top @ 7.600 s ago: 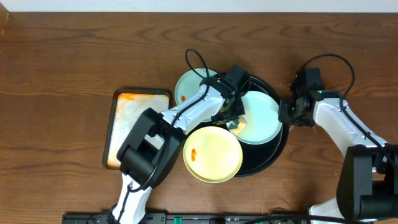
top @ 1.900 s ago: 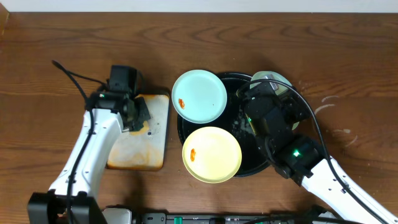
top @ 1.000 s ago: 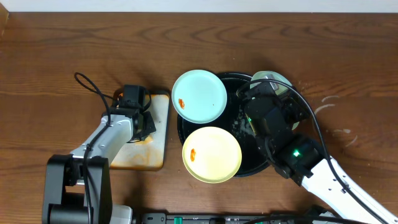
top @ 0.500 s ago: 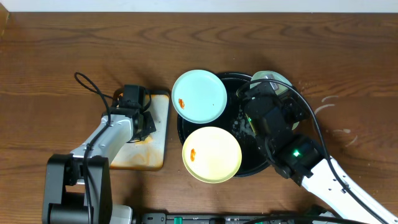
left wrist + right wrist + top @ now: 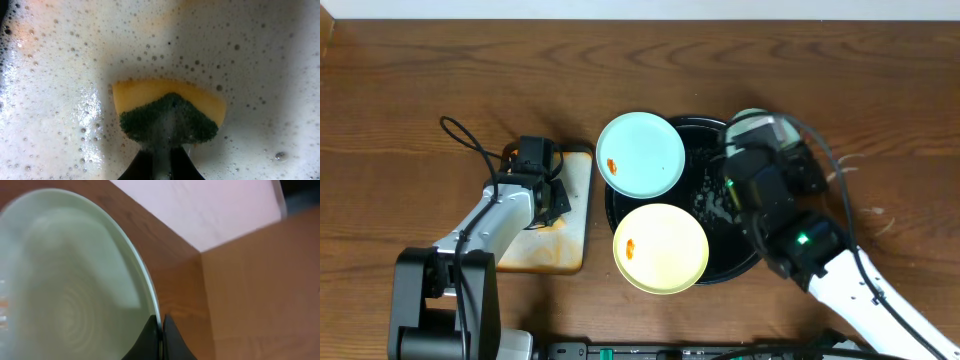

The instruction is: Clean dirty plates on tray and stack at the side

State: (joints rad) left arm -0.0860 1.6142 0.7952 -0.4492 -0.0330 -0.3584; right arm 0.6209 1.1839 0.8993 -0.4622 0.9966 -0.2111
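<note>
While the right gripper (image 5: 161, 324) pinches the rim of a pale plate (image 5: 75, 280), tilted over the black tray's (image 5: 715, 272) right edge, the left gripper (image 5: 161, 157) clamps a sponge (image 5: 167, 112) in suds (image 5: 60, 75) left of that tray. The step looks like dishwashing, and the next move calls for holding the plate upright over the tray.

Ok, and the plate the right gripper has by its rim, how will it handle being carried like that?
Probably stiff: the plate shows no bend though the right gripper pinches only its thin rim. It looks glossy, maybe wet, so it could slip or swing in that narrow grip.
</note>
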